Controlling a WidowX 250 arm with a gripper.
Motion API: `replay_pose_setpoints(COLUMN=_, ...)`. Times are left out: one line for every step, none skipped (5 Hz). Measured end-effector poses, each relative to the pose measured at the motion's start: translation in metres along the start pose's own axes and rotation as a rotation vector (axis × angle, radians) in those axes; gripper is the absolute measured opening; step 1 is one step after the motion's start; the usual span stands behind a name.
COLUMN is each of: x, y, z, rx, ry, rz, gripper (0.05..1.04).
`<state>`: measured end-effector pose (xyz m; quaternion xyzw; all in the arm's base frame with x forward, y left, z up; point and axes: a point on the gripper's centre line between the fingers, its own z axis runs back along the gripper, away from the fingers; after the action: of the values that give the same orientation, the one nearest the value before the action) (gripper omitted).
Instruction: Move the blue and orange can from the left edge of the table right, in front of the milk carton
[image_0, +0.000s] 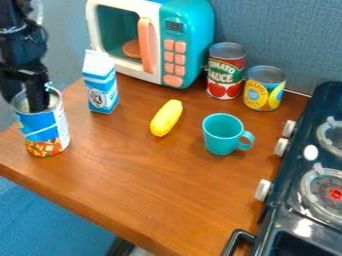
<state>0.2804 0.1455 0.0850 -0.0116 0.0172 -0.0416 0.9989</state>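
In the camera view, the wooden tabletop (160, 195) gives a wide stretch for moving between its near edge and the teal mug (222, 133), with the toy stove (294, 200) bounding it on the right. The blue-labelled can (41, 131) stands near the left edge, the black hand (36, 100) down at its open mouth, how far open or whether gripping I cannot tell; a straight, level motion would best spare the rim and the milk carton (101, 85) just beyond.
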Motion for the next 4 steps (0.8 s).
replay_pose_setpoints(x=0.002, y=-0.024, z=-0.002, rx=-0.096, ry=0.013, rz=-0.051, gripper=1.001)
replay_pose_setpoints(x=0.008, y=-0.063, z=-0.008, rx=-0.180, ry=-0.007, rz=-0.092, gripper=1.001)
replay_pose_setpoints(x=0.011, y=-0.093, z=-0.010, rx=-0.227, ry=-0.001, rz=-0.142, gripper=1.001)
replay_pose_setpoints(x=0.007, y=-0.100, z=-0.012, rx=-0.267, ry=-0.004, rz=-0.133, gripper=1.001)
